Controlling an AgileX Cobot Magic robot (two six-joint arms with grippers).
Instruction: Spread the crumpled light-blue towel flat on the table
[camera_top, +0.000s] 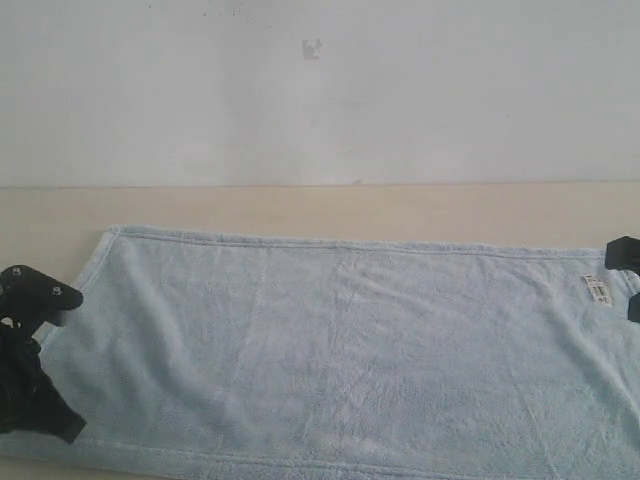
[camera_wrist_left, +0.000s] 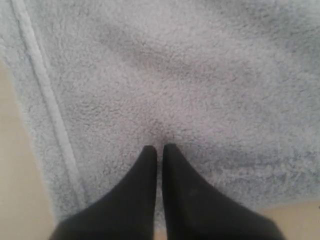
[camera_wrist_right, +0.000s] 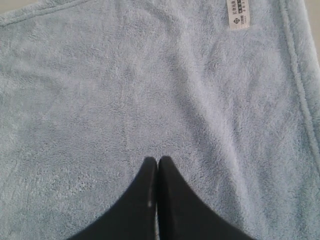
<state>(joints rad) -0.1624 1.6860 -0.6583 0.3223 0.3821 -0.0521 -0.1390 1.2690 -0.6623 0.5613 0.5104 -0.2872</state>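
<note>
The light-blue towel (camera_top: 340, 350) lies spread out nearly flat on the cream table (camera_top: 300, 205), with faint creases and its white tag (camera_top: 598, 288) near the right end. My left gripper (camera_top: 40, 295) is over the towel's left end. In the left wrist view its gripper (camera_wrist_left: 160, 147) is shut over the fleece (camera_wrist_left: 175, 75), beside the stitched hem (camera_wrist_left: 50, 110). My right gripper (camera_top: 625, 255) shows only partly at the frame's right edge. The right wrist view has its gripper (camera_wrist_right: 158, 160) shut above the towel (camera_wrist_right: 125, 85), apart from the tag (camera_wrist_right: 239, 14).
A white-grey wall (camera_top: 320, 90) rises behind the table. Bare table shows as a strip beyond the towel's far hem and past its left end (camera_wrist_left: 15, 190). The towel's right end runs out of the exterior view.
</note>
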